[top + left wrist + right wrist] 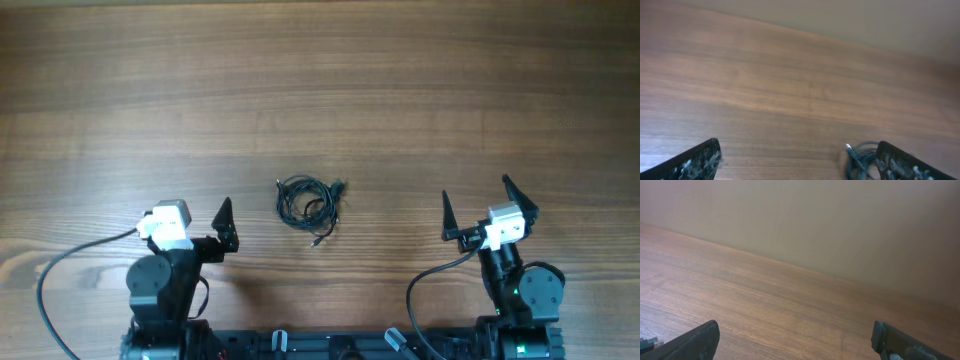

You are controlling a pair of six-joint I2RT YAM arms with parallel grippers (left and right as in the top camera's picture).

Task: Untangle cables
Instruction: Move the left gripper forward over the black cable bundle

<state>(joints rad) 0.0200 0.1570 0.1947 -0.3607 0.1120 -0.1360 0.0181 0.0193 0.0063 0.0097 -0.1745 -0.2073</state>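
Overhead, the cables (308, 203) lie bundled on the table (400, 80) between the left gripper (797, 150) and right gripper (475, 190); both stand spread wide (empty, touching nothing), likely poised to reach in.

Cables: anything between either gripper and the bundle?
Nothing visible. The cables lie bundled on the table, with only bare wood between them and the open left gripper on one side and the open right gripper on the other. Neither gripper touches them.
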